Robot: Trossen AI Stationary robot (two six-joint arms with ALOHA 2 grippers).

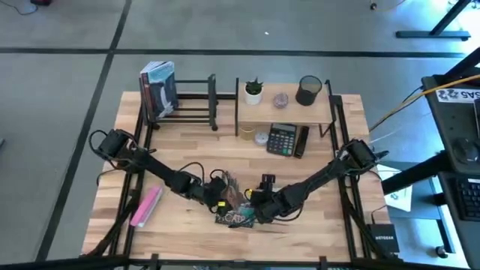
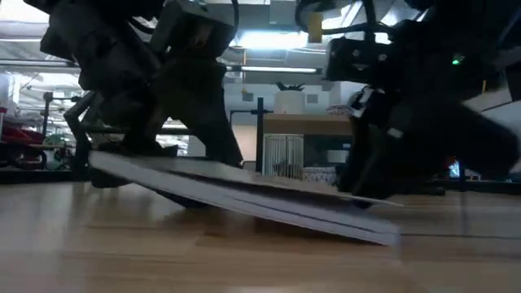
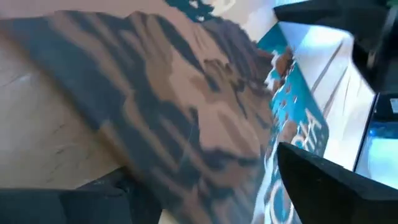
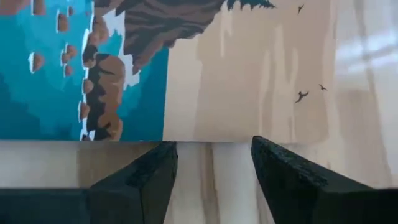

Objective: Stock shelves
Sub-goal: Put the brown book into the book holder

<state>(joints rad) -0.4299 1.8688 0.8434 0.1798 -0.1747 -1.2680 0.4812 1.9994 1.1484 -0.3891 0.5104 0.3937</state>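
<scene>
A thin book (image 1: 234,208) with a teal and brown picture cover lies near the table's front middle, with both grippers at it. In the low view the book (image 2: 244,195) tilts, its left end raised and its right end (image 2: 378,234) on the table. My left gripper (image 1: 219,196) is at the raised end, fingers wide open, and the cover (image 3: 186,112) fills its wrist view. My right gripper (image 1: 259,210) is low at the book's right, open, fingertips just before the book's edge (image 4: 205,139). The wooden shelf (image 1: 285,112) and black rack (image 1: 187,101) stand at the far side. My left gripper touches the book's raised left end (image 2: 102,161); a dark finger (image 2: 106,176) seems to lie under it, slanting in from the table's left. The exact contact is hidden by the arm and the book. Whether my right gripper touches the book's edge, I cannot tell.
Books (image 1: 157,88) stand in the rack. A small plant (image 1: 253,91), a glass (image 1: 280,99) and a dark cup (image 1: 307,90) are on the shelf's top; a calculator (image 1: 283,139) lies below. A pink object (image 1: 146,206) lies near left, a black box (image 1: 382,238) near right.
</scene>
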